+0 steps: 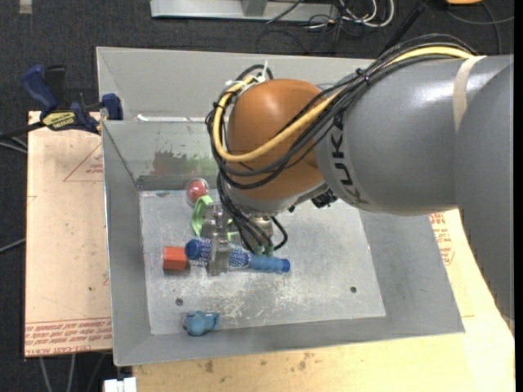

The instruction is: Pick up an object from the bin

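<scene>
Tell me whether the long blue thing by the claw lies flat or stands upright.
Flat: the long blue thing stretches sideways across the bin floor, at the claw.

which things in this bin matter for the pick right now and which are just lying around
In the job: gripper; long blue plastic tool lying directly under it, mid-bin.
Lying about: orange-red block beside the tool; green translucent piece; red ball towards the back wall; light-blue lump near the front wall.
</scene>
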Motion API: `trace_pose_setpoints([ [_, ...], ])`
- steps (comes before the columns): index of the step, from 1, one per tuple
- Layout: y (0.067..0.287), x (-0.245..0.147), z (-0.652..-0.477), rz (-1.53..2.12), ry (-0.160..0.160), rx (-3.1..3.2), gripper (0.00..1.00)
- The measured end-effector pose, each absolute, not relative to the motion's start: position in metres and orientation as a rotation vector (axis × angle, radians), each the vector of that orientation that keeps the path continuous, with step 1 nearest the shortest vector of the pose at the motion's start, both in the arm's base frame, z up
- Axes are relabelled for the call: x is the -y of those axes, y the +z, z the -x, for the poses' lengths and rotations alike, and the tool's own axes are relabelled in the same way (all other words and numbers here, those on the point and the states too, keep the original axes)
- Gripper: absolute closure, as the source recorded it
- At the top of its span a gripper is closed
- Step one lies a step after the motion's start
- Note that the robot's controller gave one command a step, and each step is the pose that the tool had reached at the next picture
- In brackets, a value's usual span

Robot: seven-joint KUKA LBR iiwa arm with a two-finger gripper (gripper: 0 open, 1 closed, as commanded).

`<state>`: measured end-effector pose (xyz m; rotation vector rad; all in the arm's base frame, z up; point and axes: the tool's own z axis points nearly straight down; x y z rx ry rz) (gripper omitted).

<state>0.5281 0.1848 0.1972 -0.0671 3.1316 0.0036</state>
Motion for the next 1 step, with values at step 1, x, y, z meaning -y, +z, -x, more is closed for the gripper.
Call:
trace_pose_setpoints([
  [1,0.3041,-0.1832,-0.5692,0.172,0.004,-3.125,1.0],
])
